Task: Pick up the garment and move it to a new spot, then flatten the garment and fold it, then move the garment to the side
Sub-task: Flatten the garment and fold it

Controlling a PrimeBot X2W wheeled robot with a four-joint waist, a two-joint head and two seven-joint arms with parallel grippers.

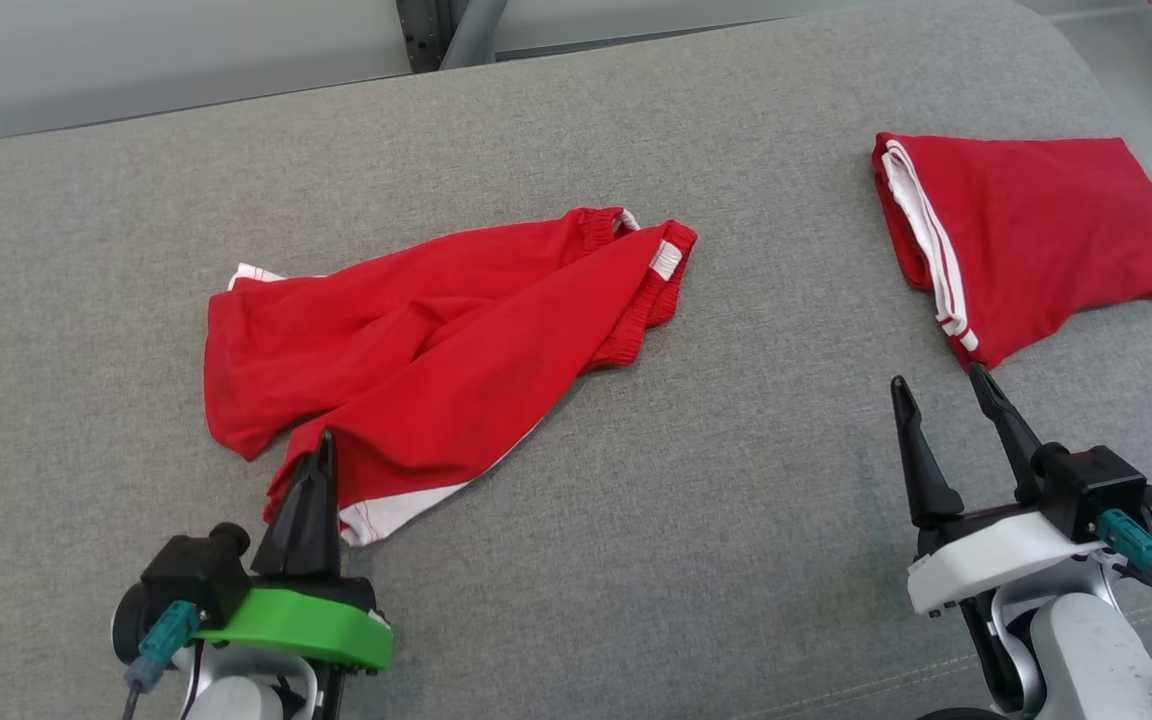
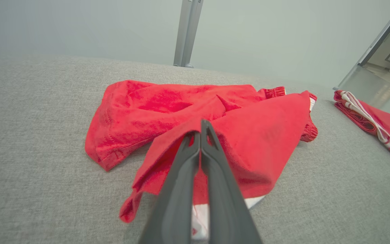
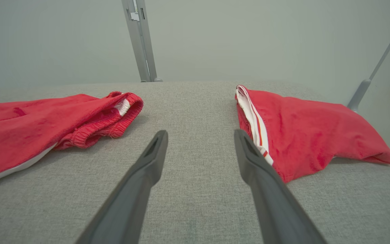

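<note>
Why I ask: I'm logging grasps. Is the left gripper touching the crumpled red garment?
Touching. The left wrist view shows the left gripper shut on a raised fold of the crumpled red garment.

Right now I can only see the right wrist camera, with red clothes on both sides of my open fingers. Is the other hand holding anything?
Observer: Yes. The left gripper is shut on the near edge of the crumpled red garment.
Operator: Is the cloth up in the air?
Observer: No. In the left wrist view it peaks up just at the pinch, and the rest lies on the grey surface.
</note>
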